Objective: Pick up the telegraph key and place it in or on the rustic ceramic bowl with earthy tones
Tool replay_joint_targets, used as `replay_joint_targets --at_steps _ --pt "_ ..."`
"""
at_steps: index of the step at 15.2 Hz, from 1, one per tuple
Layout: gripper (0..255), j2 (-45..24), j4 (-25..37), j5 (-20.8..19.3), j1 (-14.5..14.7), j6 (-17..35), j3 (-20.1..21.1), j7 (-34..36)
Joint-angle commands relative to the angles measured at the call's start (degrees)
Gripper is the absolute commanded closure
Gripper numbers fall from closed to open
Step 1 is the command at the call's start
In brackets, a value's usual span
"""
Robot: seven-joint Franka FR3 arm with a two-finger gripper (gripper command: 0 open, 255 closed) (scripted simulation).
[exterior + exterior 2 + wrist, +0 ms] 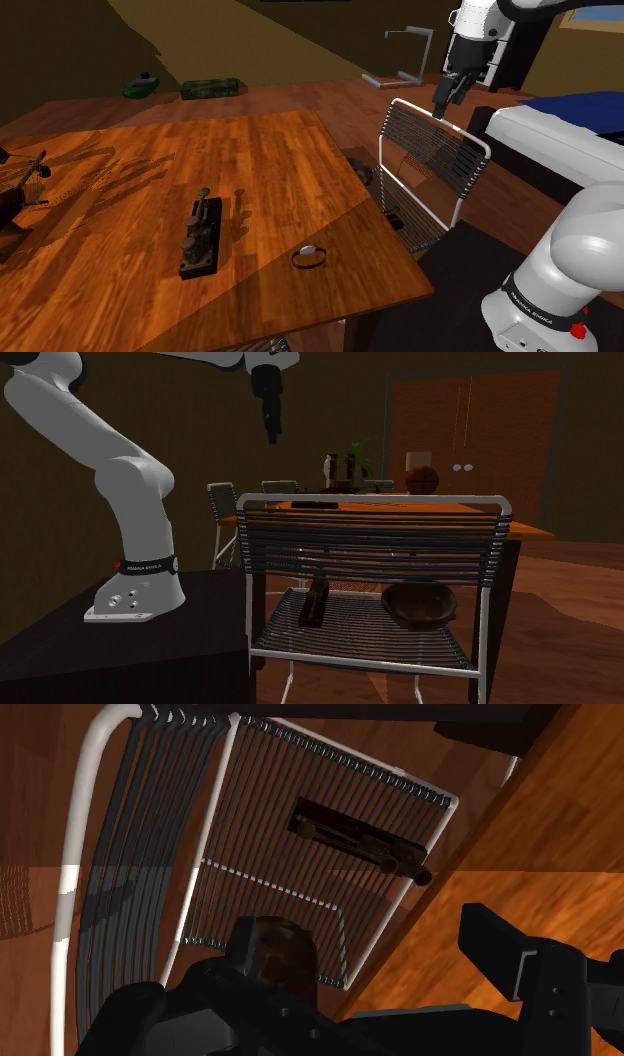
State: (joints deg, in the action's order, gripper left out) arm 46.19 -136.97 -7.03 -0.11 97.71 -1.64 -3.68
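— Entry one, the claw?
— The all-black two-finger gripper hung high above the white tube-framed chair with dark cord slats. Its fingers were spread apart and held nothing. It was probably poised for a descent, since the seat lay below it.

— The key?
— The dark, bar-shaped telegraph key with a round knob lay flat on the chair seat. It ran alongside one side edge, knob end at the front edge. A similar dark key-like piece stood on the glossy orange-brown plank table. The arm's station suggested the chair's one was meant.

— The receptacle?
— The round, dark brown bowl, matte and deep-walled, sat mouth up by the seat's other side edge, apart from the key. A short carry would likely serve.

— Handling?
— The narrow base should suit a crosswise pinch.
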Motion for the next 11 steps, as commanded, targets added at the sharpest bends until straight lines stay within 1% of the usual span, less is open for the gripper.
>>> replay_joint_targets --at_steps 1,6,11 --pt "0 0.0 0.0 0.0 0.0 0.0 0.0 0.0" --pt "0 -4.34 -5.86 -0.91 2.72 9.51 -3.54 -8.08" --pt "0 -10.84 -9.96 -1.45 5.47 19.26 -7.0 -16.36"
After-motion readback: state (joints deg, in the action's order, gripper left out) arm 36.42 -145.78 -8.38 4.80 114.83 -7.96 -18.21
